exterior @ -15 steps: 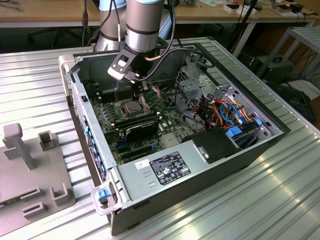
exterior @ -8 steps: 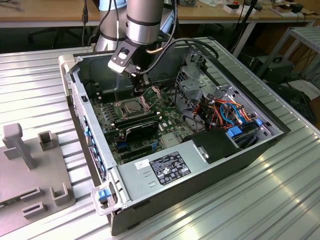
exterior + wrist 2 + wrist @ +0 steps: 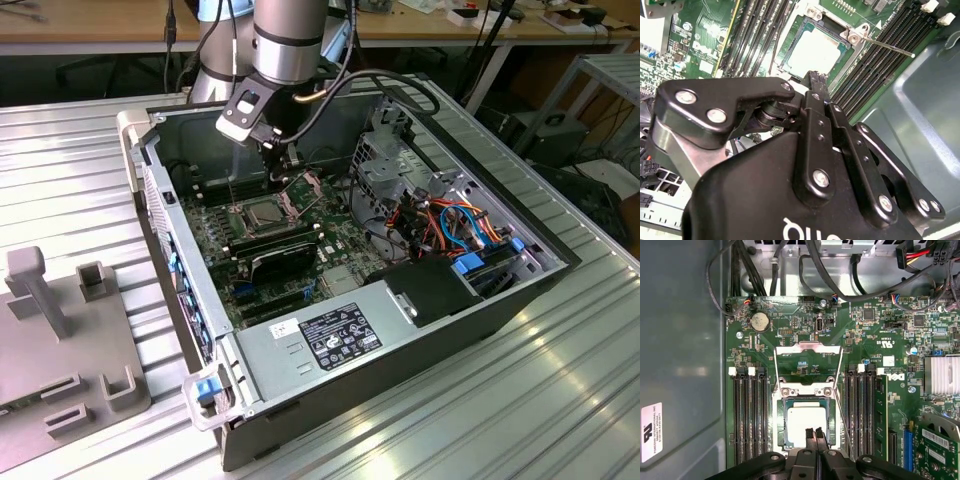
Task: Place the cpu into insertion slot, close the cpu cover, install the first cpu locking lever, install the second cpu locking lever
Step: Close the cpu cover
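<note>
Overall, the exterior view shows the open computer case (image 3: 400, 330); the first wrist view adds the cpu cover (image 3: 810, 346) flipped open, the cpu (image 3: 800, 420) seated in the insertion slot (image 3: 781, 425), and the gripper (image 3: 814, 432) pinched together, empty, over it.

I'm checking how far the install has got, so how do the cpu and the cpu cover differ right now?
In the first wrist view, the cpu is a solid pale square, while the cpu cover is a thin frame with a large window showing the green board through it. The cpu lies seated in the insertion slot; the cpu cover is swung open, hinged back away from the slot and not over the cpu. Both are square and silver-grey.
</note>
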Motion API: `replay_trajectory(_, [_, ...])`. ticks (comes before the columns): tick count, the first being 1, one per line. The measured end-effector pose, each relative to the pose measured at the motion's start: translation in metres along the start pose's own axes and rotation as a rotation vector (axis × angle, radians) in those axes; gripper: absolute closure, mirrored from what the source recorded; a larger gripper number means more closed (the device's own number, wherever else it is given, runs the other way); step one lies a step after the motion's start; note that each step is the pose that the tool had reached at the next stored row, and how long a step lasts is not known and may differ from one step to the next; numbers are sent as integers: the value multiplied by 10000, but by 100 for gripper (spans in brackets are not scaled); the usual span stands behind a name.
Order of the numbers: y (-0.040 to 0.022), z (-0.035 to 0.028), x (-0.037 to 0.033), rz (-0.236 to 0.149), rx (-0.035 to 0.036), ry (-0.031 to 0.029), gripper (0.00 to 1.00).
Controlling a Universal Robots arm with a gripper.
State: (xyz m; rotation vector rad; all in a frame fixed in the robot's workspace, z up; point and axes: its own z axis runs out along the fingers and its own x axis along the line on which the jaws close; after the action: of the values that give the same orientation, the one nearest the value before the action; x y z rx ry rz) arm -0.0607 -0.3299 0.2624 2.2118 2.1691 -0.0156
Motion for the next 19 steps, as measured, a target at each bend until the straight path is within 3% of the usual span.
replay_trajectory(19, [59,1,1,0,0,0,89])
